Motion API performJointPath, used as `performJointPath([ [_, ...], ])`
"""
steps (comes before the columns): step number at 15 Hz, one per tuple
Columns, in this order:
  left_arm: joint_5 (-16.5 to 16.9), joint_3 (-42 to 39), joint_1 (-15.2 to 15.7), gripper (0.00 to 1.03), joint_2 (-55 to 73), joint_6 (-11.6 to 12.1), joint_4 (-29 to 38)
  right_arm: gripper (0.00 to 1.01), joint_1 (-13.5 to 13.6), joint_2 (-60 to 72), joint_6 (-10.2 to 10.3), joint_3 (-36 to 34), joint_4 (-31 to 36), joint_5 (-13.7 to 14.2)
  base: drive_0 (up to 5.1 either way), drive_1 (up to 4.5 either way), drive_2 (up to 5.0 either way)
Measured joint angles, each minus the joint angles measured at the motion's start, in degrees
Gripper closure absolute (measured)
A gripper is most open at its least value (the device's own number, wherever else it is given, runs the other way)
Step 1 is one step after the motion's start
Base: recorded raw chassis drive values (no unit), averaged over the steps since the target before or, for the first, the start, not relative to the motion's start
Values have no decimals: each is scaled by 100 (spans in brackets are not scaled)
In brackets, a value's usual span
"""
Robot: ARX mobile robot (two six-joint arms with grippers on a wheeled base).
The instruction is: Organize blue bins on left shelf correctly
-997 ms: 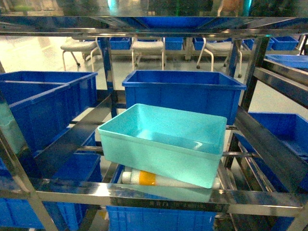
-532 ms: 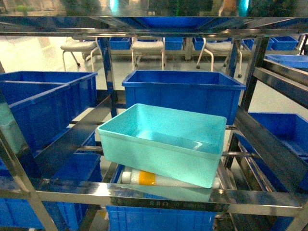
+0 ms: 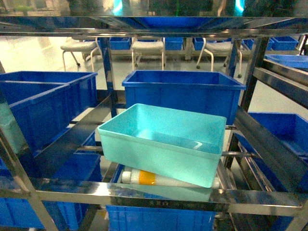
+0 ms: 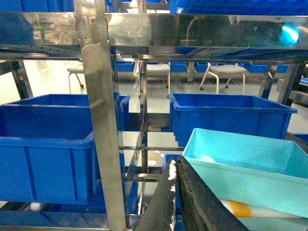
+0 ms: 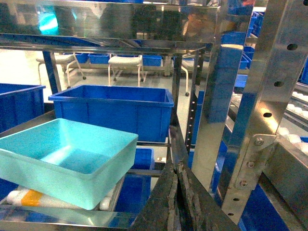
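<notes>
One turquoise blue bin (image 3: 163,142) sits empty on the middle of the shelf, turned askew and tipped, its front over a white-and-orange roller (image 3: 154,179). Neither gripper shows in the head view. In the left wrist view my left gripper (image 4: 175,161) is shut with nothing in it, low and just left of the bin (image 4: 245,163). The right wrist view has my right gripper (image 5: 177,164) shut and empty, to the right of the bin (image 5: 67,156) and apart from it.
Dark blue ribbed crates stand behind the bin (image 3: 183,94), at the left (image 3: 43,106), at the right (image 3: 284,134) and on the level below (image 3: 159,219). Steel uprights (image 4: 103,144) (image 5: 269,96) stand near both grippers. Chairs (image 3: 147,48) stand far behind.
</notes>
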Motion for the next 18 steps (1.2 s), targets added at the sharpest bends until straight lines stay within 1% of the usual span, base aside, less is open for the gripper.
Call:
performJointPath([
  [5,2,2,0,101,-551,0,-605,99,0,-688,2,0,-671,0,0,0,0],
  [6,13,4,0,101,-1161,0,-1495,99,0,-780,2,0,-774,0,0,0,0],
  [7,13,20,0,101,-1392,2,-1377,99,0,-874,2,0,-887,2,0,0,0],
  [8,26,2,0,101,-1399,2,-1537,99,0,-1233,2,4,-1403,-9,0,0,0],
  [9,2,2,0,101,-1399,0,-1482,99,0,-1825,0,4,-1893,-11,0,0,0],
  [15,11,2,0,101,-1399,0,-1497,99,0,-1849,-4,7,-1904,-13,0,0,0],
  [16,11,2,0,90,-1399,0,-1497,91,0,-1849,-13,7,-1904,-13,0,0,0],
  [17,11,2,0,73,-1399,0,-1499,76,0,-1849,-13,7,-1904,-13,0,0,0],
  [18,11,2,0,61,-1399,0,-1497,61,0,-1849,-13,7,-1904,-13,0,0,0],
])
